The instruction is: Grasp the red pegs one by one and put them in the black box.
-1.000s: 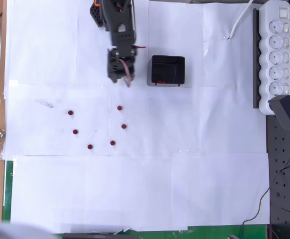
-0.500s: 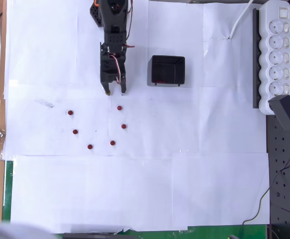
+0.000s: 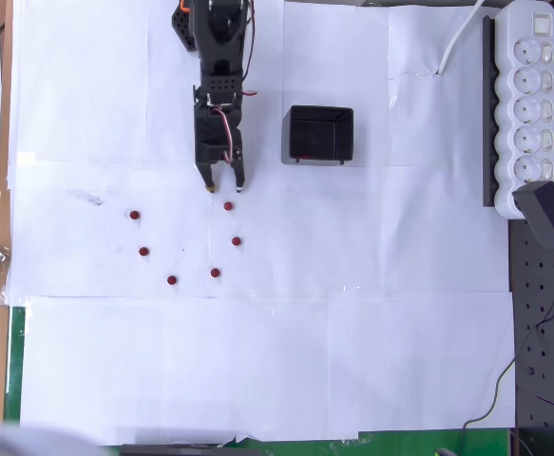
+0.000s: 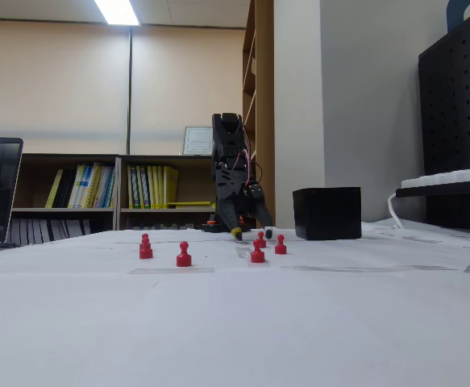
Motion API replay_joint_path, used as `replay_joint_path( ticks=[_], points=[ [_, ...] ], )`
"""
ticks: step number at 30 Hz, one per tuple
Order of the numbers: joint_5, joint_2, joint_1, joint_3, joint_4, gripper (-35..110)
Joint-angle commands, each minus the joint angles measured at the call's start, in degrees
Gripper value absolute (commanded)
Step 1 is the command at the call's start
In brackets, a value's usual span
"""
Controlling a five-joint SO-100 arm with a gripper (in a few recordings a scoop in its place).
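The gripper (image 3: 225, 187), fingers spread apart and empty, points toward the bottom of the overhead frame, tips just above the topmost of six red pegs (image 3: 228, 205) scattered left of centre on the white paper (image 3: 353, 313). In the fixed view the pegs (image 4: 184, 255) stand upright. The one black box (image 3: 320, 134), long axis running left-right, sits open-topped right of the arm in the upper middle, something red inside
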Motion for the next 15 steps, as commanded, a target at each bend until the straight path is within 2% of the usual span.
replay_joint_path(
  ticks=[1, 15],
  points=[
    [-1.49, 1.41, -1.23, 1.41, -4.48, 18],
    [-0.62, 8.0, -0.7, 1.76, -13.54, 18]
  ],
)
